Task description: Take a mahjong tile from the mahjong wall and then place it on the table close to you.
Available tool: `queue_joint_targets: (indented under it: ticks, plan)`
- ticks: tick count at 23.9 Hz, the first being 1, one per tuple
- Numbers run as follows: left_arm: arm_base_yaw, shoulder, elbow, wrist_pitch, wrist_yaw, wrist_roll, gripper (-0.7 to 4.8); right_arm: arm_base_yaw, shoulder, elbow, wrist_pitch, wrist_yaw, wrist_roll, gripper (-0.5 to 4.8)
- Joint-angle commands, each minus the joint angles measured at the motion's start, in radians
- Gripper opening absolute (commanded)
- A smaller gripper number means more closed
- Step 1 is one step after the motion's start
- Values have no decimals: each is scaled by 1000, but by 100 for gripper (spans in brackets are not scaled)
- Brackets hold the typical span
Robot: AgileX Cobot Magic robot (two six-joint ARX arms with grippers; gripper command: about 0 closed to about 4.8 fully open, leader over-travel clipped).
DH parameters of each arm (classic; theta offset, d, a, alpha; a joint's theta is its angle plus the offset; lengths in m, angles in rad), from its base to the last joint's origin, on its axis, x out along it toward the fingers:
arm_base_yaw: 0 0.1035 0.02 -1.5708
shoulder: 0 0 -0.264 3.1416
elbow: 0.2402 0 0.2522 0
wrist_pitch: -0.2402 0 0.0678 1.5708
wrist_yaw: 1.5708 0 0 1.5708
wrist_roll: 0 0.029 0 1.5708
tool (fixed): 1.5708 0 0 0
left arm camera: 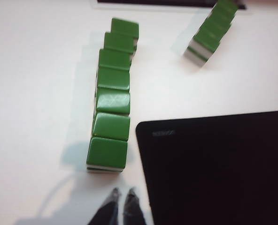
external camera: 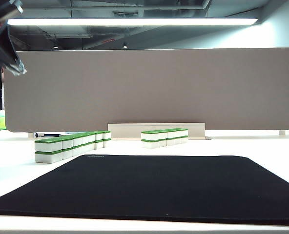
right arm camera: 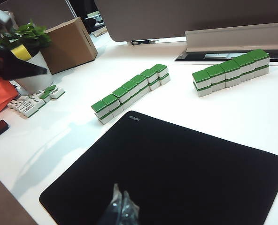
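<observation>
At the left of the exterior frame, on the glossy white tabletop [external camera: 281,151]: the mahjong wall [external camera: 71,144], a two-high row of white tiles with green tops, running from the lower left back toward mid-frame, just beside the black mat [external camera: 159,187] and apart from it. Right of it and further back, a shorter two-high tile row [external camera: 164,137], in front of a pale low tray [external camera: 156,129] and the grey-beige divider panel [external camera: 154,87]. In the upper left corner, high above the wall: part of the left arm [external camera: 5,44], dark and metallic. In the left wrist frame, low at centre: the left gripper [left arm camera: 121,199], jaws closed together with nothing between them, hovering over bare tabletop just short of the nearest end of the mahjong wall [left arm camera: 111,93], with the mat corner [left arm camera: 214,168] to the right and the shorter row [left arm camera: 212,30] at upper right. In the right wrist frame, at bottom centre: the right gripper [right arm camera: 121,206], fingertips pressed together and empty, above the mat [right arm camera: 167,173]. Further off in that frame, the mahjong wall [right arm camera: 129,91] at centre, the shorter row [right arm camera: 232,71] at upper right, and at far left a cardboard box [right arm camera: 68,44], a potted plant [right arm camera: 26,51] and loose tiles [right arm camera: 35,99].
</observation>
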Motion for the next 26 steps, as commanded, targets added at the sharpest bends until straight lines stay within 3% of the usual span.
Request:
queue_joint_targets:
  ticks: [1,12,13,15,16,22,26]
  plan:
    - [-40,31,31,-25,-69,30,22,0,-1,5,9,-6,0,-1]
    - [-121,279,316,-246,-139,66,27,0,-1,5,8,-9,0,-1]
    - [-121,311,355,-276,-169,72,47,0,-1,5,8,-9,0,-1]
    - [-122,357,409,-312,-194,72,149,0,0,5,8,-9,0,-1]
    - [-122,372,424,-324,-202,72,165,0,0,5,8,-9,0,-1]
    - [-122,470,532,-393,-219,73,184,0,0,5,8,-8,0,-1]
    - [-122,533,601,-456,-229,117,184,0,0,5,7,-8,0,-1]
